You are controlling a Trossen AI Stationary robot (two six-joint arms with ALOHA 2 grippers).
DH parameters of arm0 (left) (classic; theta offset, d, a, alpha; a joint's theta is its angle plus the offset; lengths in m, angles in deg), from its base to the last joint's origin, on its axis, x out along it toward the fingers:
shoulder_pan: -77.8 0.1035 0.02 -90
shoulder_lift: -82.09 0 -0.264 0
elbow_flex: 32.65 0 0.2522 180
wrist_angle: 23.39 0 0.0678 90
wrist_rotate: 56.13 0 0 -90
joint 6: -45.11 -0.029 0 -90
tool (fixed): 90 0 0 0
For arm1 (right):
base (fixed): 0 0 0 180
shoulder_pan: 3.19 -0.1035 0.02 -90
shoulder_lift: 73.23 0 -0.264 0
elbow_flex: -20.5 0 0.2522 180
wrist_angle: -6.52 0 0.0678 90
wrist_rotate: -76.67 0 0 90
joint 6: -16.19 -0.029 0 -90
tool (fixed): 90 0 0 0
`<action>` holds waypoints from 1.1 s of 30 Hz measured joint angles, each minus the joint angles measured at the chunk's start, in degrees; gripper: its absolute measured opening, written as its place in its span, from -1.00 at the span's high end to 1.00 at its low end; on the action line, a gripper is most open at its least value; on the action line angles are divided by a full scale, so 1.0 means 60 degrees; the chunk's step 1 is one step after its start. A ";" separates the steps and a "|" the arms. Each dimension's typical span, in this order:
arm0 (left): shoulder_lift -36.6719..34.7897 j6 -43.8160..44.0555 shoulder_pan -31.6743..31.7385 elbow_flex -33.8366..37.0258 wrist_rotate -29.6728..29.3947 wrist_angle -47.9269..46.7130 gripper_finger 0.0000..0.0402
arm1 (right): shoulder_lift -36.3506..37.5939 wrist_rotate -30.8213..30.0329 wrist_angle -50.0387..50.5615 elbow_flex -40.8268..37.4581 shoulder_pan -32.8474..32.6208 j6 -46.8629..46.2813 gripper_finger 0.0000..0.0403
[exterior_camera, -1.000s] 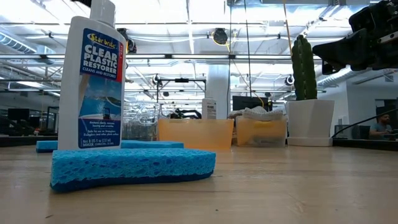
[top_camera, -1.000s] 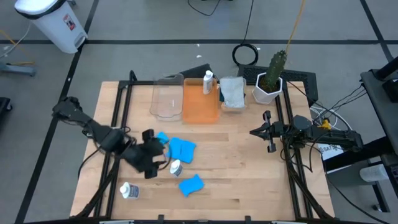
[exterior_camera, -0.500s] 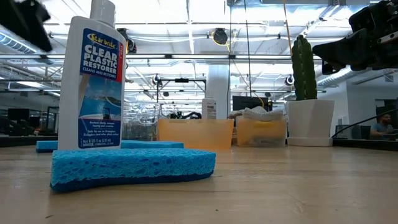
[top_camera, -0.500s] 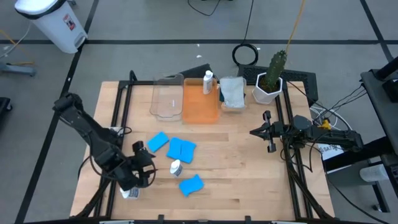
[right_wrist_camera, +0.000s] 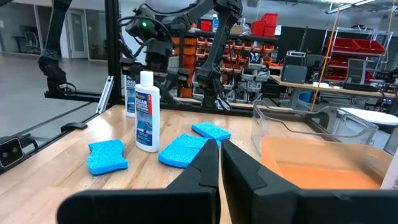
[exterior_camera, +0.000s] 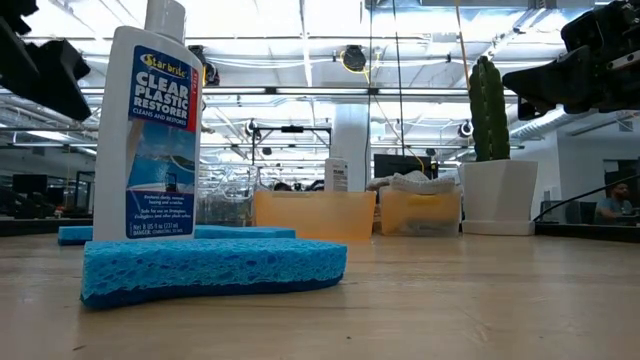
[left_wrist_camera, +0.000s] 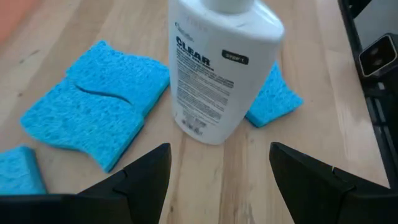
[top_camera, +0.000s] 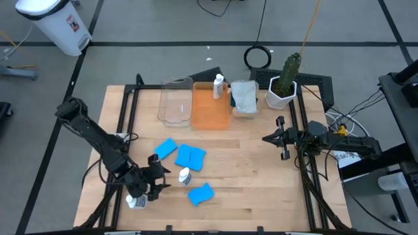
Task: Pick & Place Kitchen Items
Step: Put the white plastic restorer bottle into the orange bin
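Surface (top_camera: 261, 176): a wooden top carrying every item, with all positions below given relative to the orange bin (top_camera: 210, 108), which stands at the far edge. Left arm (top_camera: 91, 134): it reaches in from the left side and ends well to the near-left of the orange bin; its left gripper (top_camera: 153, 183) hangs low over the wood, jaws open with nothing between them, facing an upright white bottle (top_camera: 185, 175) that stands just beyond the fingertips (left_wrist_camera: 146, 171) without touching them. Right arm (top_camera: 339, 142): it waits off to the right of the orange bin, above the surface, and its right gripper (top_camera: 277, 138) has its jaws closed on nothing. Clear bin (top_camera: 175, 101): it stands touching the left side of the orange bin. Cactus pot (top_camera: 282, 91): it stands to the right, past a smaller bin holding a folded grey cloth (top_camera: 243, 96). Blue sponges: a pair (top_camera: 191, 156) lies side by side on the near side of the orange bin, a third (top_camera: 166, 148) lies just left of that pair, and a fourth (top_camera: 201, 194) lies nearer still, just beyond the upright bottle. Bottles: a second white bottle (top_camera: 218, 87) stands upright in the orange bin's far right corner, and a third (top_camera: 135, 200) stands near the front-left edge, just beside the left gripper.
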 joint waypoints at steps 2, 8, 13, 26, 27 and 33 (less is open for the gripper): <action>0.0007 -0.0016 0.0004 0.0233 -0.0012 0.0584 -0.38 | 0.0001 0.0000 0.0000 -0.0002 0.0002 0.0000 1.00; 0.0007 -0.0037 0.0000 0.0706 -0.0492 0.1578 -0.38 | 0.0004 0.0000 0.0000 -0.0003 -0.0001 0.0000 1.00; 0.0007 -0.0868 -0.0077 0.0889 -0.0694 0.2470 -0.38 | 0.0000 0.0000 0.0000 0.0000 0.0001 0.0000 1.00; 0.1623 -0.3409 -0.0036 0.0934 -0.1414 0.4470 -0.38 | 0.0004 0.0000 0.0000 -0.0003 -0.0001 0.0000 1.00; 0.1697 -0.3454 0.0026 0.0934 -0.1610 0.4522 -0.38 | 0.0004 0.0000 0.0000 -0.0003 0.0002 0.0000 1.00; 0.1723 -0.3415 0.0576 0.0934 -0.2178 0.4740 -0.38 | 0.0004 0.0000 0.0000 0.0000 -0.0001 0.0000 1.00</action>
